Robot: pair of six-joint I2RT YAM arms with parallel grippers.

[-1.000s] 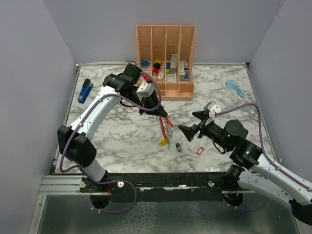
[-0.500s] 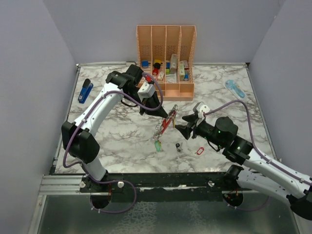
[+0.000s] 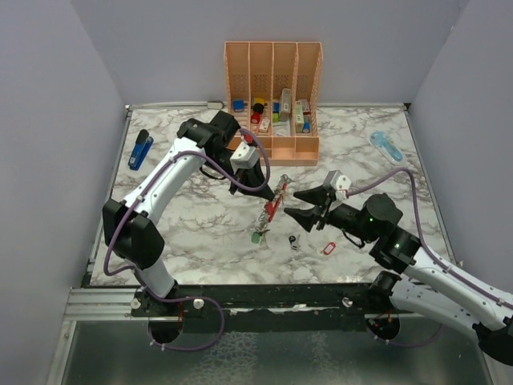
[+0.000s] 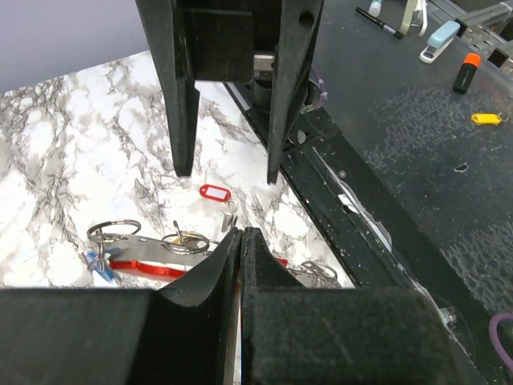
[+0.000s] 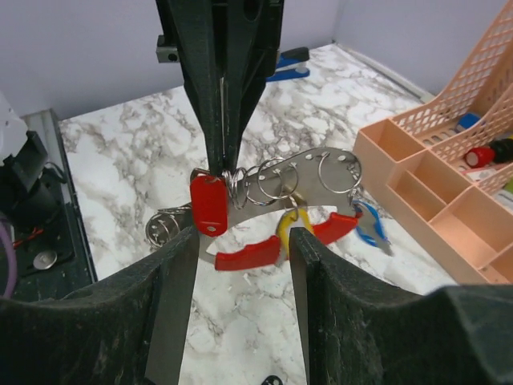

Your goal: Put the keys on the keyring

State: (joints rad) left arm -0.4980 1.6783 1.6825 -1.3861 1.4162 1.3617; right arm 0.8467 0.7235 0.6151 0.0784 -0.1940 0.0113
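Observation:
My left gripper (image 3: 267, 195) is shut on the grey metal side of the red keyring (image 3: 273, 208) and holds it above the table. In the right wrist view the keyring (image 5: 252, 255) hangs from the left fingers (image 5: 218, 88). Split rings on it carry a red tag (image 5: 208, 204), a yellow tag (image 5: 289, 229) and a blue key (image 5: 370, 224). A green-tagged key (image 3: 256, 236) dangles below it. My right gripper (image 3: 303, 204) is open, its jaws just short of the keyring's lower red part (image 5: 240, 241). A loose key (image 3: 294, 241) lies on the table, also seen in the left wrist view (image 4: 228, 215).
A small red oval tag (image 3: 327, 249) lies beside the loose key. An orange desk organizer (image 3: 272, 96) with small items stands at the back. A blue stapler (image 3: 140, 149) lies at the far left, and a light blue object (image 3: 386, 147) at the far right.
My left gripper has lowered the keyring slightly. My right gripper has moved left towards it, its open jaws now just short of the red part.

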